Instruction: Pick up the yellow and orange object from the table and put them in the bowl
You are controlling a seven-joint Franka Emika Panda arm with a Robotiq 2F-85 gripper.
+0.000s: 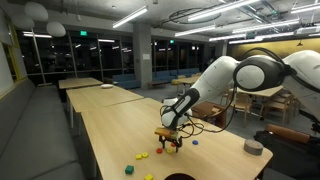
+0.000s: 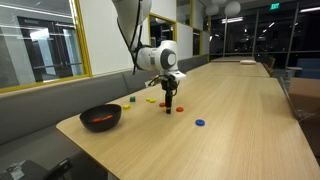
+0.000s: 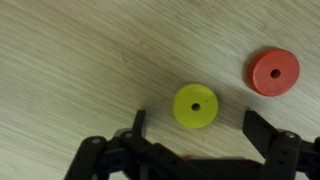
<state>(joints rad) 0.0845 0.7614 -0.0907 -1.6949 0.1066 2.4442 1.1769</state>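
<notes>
In the wrist view a flat yellow disc (image 3: 195,106) with a centre hole lies on the wooden table, just ahead of the gap between my fingers. An orange-red disc (image 3: 274,71) of the same shape lies apart from it, further to the right. My gripper (image 3: 200,130) is open, its two dark fingers (image 3: 262,130) standing wide on either side of the yellow disc without touching it. In both exterior views the gripper (image 1: 170,142) (image 2: 169,103) points straight down close over the tabletop. The dark bowl (image 2: 100,117) with something red inside stands near the table's end.
Other small pieces lie around: a few yellow ones (image 2: 151,100), a green cube (image 2: 131,99), a red one (image 2: 178,109) and a blue one (image 2: 200,123). A grey round object (image 1: 253,147) sits at the table edge. The long wooden table (image 2: 240,110) stretches away behind.
</notes>
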